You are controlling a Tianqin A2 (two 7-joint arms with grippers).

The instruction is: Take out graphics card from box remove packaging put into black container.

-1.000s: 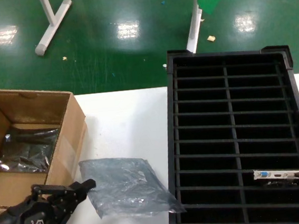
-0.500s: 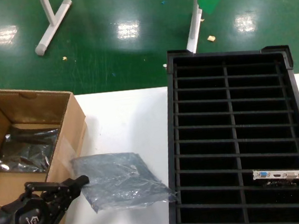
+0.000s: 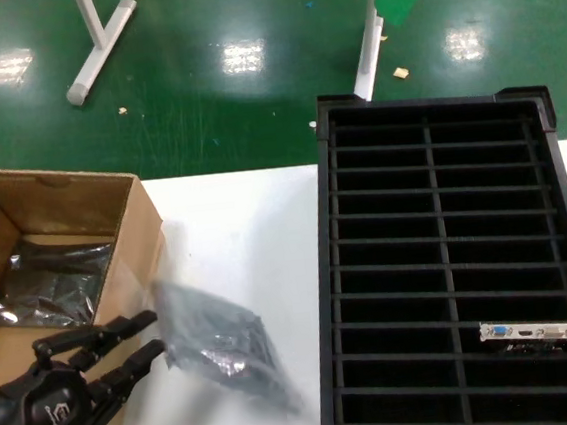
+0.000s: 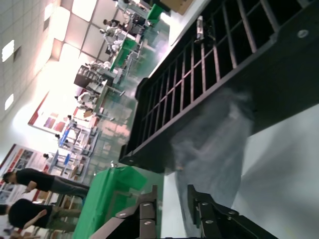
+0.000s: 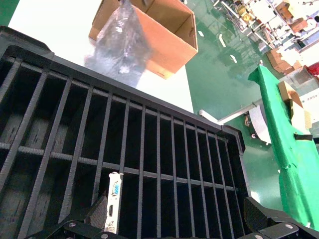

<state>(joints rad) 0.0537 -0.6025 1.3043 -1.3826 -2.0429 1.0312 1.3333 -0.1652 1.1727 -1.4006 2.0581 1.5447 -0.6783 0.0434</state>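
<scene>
Your left pincer [image 3: 126, 345] sits at the lower left of the head view, just in front of the near right corner of the box [image 3: 126, 250], with its fingers [image 3: 138, 320] spread apart and closed on nothing. Just right of those fingertips the packaging [image 3: 219, 344] falls blurred above the white counter [image 3: 235, 227], stretching from the pincer toward the lower middle of the frame; in the left wrist view the same grey bag [image 4: 214, 144] shows beyond the fingertips, against the side wall of the black container [image 4: 279, 69]. Whether a fingertip touches the bag cannot be told. The box stands open at the left edge of the head view, and a dark crinkled bag [image 3: 54, 280] rests inside it on the bottom. The black container [image 3: 427, 138] fills the right half of the head view. The graphics card [image 3: 534, 332] lies in a slot of the right column, near the lower right of the frame, its silver bracket with the blue port facing up. Your right pincer [image 5: 174, 224] shows at the bottom edge of the right wrist view, its two fingers set wide apart over the container, with the graphics card [image 5: 113, 199] just beside one finger and not gripped.
</scene>
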